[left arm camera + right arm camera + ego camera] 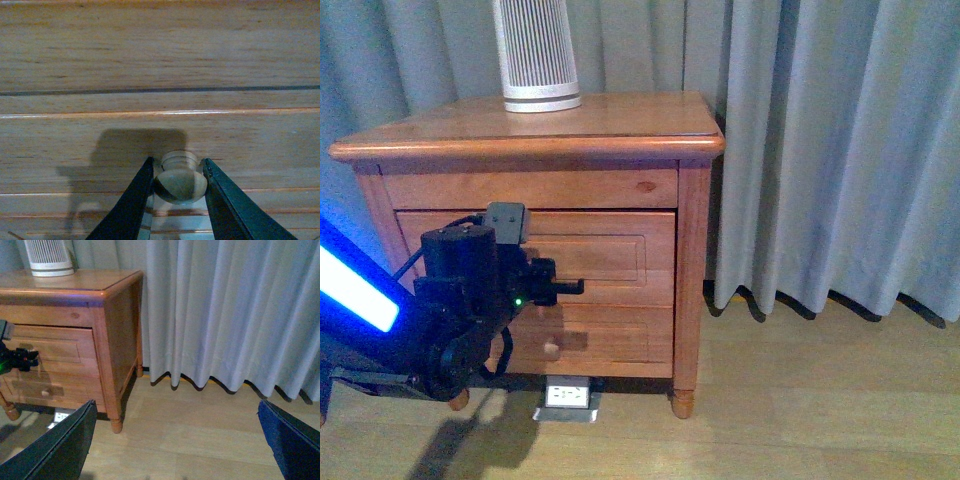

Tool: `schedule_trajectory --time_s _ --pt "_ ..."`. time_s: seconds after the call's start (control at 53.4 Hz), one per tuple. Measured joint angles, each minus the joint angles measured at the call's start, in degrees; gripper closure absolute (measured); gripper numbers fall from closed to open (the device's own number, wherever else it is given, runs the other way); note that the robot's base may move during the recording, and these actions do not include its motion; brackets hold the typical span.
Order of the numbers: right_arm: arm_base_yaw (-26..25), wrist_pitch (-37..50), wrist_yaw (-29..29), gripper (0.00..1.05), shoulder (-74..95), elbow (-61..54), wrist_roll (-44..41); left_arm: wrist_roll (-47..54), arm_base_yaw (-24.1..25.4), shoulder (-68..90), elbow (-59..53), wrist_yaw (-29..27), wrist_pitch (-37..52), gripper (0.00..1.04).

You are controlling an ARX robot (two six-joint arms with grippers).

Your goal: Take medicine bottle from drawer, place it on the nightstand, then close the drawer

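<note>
The drawer sits centre-left in the front view, under the nightstand top. Its long axis runs left to right and its panelled orange-brown front faces me. It is not pulled out at all. Its round wooden knob, smooth and mushroom-shaped, sticks straight out from the grained front, low in the left wrist frame. My left gripper is narrowed around it, with a dark tapered finger against each side. My right gripper is spread wide, well apart from the cabinet, over pale plank floor. A white ribbed cylinder stands on the top, and grey pleated curtains hang behind it.
</note>
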Motion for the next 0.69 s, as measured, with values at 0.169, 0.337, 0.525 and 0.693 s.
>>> schedule_trajectory --time_s 0.169,0.337,0.525,0.693 --pt "0.0 0.0 0.0 0.07 0.0 0.0 0.0 0.0 0.0 -0.6 -1.4 -0.2 1.1 0.79" --pt "0.0 0.0 0.0 0.07 0.0 0.0 0.0 -1.4 -0.2 -6.3 -12.9 -0.9 5.8 0.79" --pt "0.0 0.0 0.0 0.07 0.0 0.0 0.0 -1.4 -1.3 -15.8 -32.8 -2.6 13.1 0.79" --pt "0.0 0.0 0.0 0.07 0.0 0.0 0.0 -1.4 -2.5 -21.9 -45.8 -4.8 17.5 0.79"
